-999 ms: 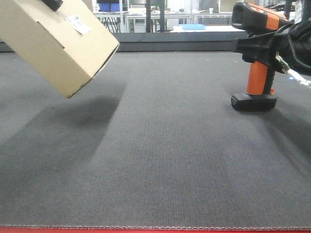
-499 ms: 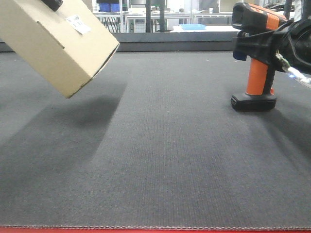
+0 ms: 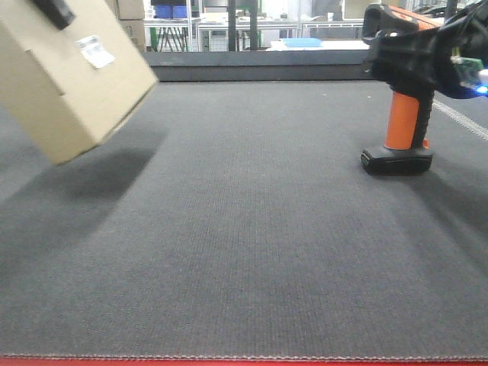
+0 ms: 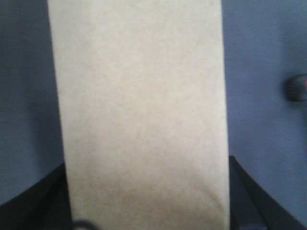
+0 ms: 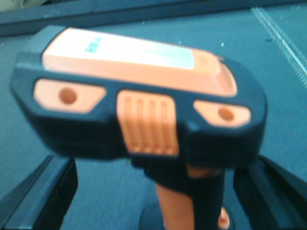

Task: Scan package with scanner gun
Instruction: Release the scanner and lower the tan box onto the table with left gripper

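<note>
The package, a tan cardboard box (image 3: 72, 76) with a small white label, hangs tilted above the mat at the upper left. My left gripper (image 3: 52, 9) is shut on it. In the left wrist view the box (image 4: 139, 105) fills the middle between the dark fingers (image 4: 240, 191). The orange and black scanner gun (image 3: 400, 126) stands upright on its base at the right. My right gripper (image 3: 427, 57) is open at the scanner's head. In the right wrist view the scanner's head (image 5: 139, 96) and handle sit between the spread fingers (image 5: 48, 191), untouched by them.
A dark grey textured mat (image 3: 252, 244) covers the table, with a red strip at its front edge. A low dark wall (image 3: 259, 65) runs along the back, with shelving and blue bins behind it.
The box has swung to the left and a little lower in my left gripper. My right gripper has risen a little at the scanner's head. The scanner has stayed standing.
</note>
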Controlling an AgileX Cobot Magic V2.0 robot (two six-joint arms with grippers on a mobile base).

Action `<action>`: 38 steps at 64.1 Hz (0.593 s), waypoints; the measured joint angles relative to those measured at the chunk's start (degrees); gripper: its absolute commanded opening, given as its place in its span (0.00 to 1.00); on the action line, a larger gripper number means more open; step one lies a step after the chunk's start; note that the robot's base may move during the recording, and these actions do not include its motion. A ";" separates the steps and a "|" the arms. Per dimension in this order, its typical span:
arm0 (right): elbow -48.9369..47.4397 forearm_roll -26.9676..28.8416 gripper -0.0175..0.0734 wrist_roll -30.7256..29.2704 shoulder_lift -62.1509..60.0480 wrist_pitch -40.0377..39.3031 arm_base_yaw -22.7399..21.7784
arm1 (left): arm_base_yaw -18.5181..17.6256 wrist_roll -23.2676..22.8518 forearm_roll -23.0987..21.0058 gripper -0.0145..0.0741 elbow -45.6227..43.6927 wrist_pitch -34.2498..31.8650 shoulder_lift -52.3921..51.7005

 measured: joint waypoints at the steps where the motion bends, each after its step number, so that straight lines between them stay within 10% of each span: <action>1: 0.19 0.00 0.82 0.00 -0.33 0.51 0.00 | 0.00 -0.16 0.82 0.04 -0.41 0.00 0.00; 38: 8.43 0.21 0.82 -0.12 -21.69 15.10 0.00 | 0.14 -3.71 31.34 0.04 -2.35 0.15 0.00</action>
